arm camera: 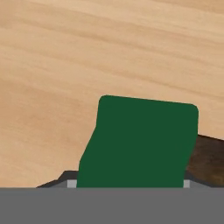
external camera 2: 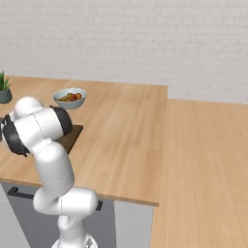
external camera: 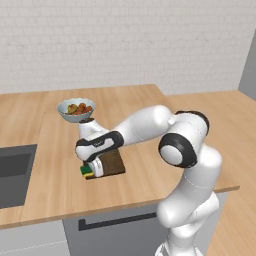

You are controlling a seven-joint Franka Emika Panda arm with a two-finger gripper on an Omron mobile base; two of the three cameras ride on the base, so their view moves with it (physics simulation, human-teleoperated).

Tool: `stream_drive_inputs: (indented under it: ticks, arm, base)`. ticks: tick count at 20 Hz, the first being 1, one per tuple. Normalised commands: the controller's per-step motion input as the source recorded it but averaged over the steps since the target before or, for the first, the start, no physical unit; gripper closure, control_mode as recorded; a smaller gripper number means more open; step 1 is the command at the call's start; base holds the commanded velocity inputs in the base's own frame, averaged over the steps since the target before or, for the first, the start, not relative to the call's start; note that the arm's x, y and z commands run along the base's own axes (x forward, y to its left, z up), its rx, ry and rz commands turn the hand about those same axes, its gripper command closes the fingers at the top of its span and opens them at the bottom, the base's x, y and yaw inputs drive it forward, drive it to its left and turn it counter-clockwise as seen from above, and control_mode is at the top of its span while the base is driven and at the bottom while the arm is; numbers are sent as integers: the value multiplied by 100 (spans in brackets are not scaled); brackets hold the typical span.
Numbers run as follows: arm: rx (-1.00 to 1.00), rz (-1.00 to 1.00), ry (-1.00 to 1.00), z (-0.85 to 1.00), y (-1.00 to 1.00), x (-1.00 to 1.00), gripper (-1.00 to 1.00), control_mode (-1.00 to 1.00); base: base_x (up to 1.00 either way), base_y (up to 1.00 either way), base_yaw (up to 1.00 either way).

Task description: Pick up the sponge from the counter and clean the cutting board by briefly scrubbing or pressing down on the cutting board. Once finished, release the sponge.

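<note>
The white arm reaches forward and down over the broad light-brown wooden plank counter (external camera: 55, 190), its two-finger gripper (external camera: 90, 170) low at the near left corner of the flat dark brown wooden cutting board (external camera: 114, 162). Under the hand sits the small rectangular sponge (external camera: 87, 171) — green top over a yellow bottom layer, both colours peeking out beneath the white wrist in the left base view. It lies at the board's edge, apparently partly on the board and partly over the bare counter, though the hand covers too much to be sure.

In the hand view the sponge's green face (arm camera: 140, 144) is close to the camera, with light counter wood (arm camera: 87, 52) above and to the left and a dark strip of cutting board (arm camera: 210, 162) at the right. Grey finger parts show at either side of the sponge's lower edge, so the fingers seem to stand on both sides of it; whether they are pressed against it or slack cannot be told.

Beyond the board stands a pale round bowl (external camera: 76, 110) of orange and brown fruit, just behind the arm's forearm. A grey sink basin (external camera: 12, 172) is set into the counter to the left. In the right base view the arm's shoulder hides most of the board (external camera 2: 72, 135); a small green potted plant (external camera 2: 4, 88) stands at the far left.
</note>
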Motion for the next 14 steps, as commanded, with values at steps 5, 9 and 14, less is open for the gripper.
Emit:
stream_drive_inputs:
  ticks: [5, 9, 14]
  arm:
    - [0, 0, -11, 10, -14, 0, 100, -100]
    - [0, 0, -9, 8, -18, 0, 100, -100]
    - [0, 0, -2, 1, -17, 10, 100, -100]
  base:
    - [0, 0, 0]
    - [0, 0, 0]
    - [0, 0, 0]
